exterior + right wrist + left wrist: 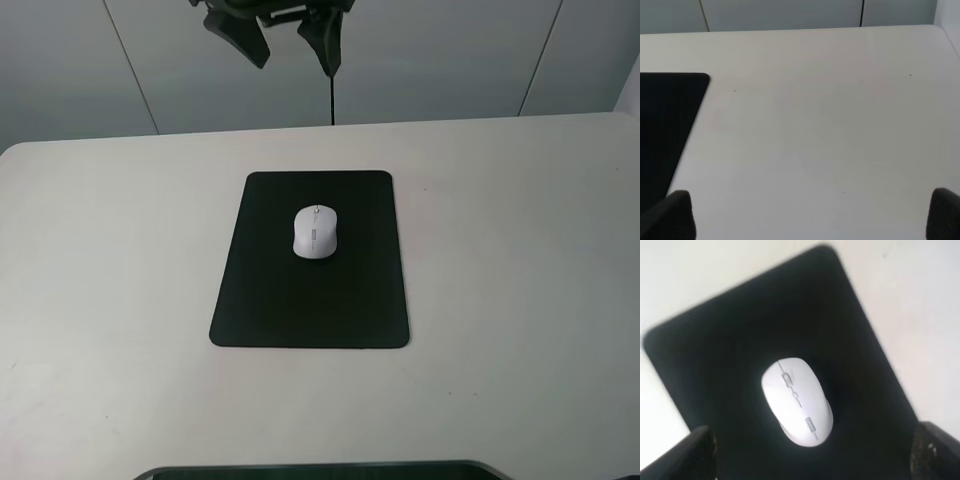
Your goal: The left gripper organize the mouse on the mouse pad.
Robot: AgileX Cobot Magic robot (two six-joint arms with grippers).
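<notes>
Looks like the mouse (316,232) already sits on the mouse pad (258,300), with the left gripper (290,38) spread wide, empty, probably just needing to back off.

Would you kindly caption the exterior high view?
White mouse resting on black mouse pad, open left hand hanging above.

Left gripper (290,45) shows two matte black fingers (325,40), wedge-shaped and tapering to points, under a dark block. Right gripper (812,215) shows blunt black fingertips (675,215), rounded and slightly scuffed.
</notes>
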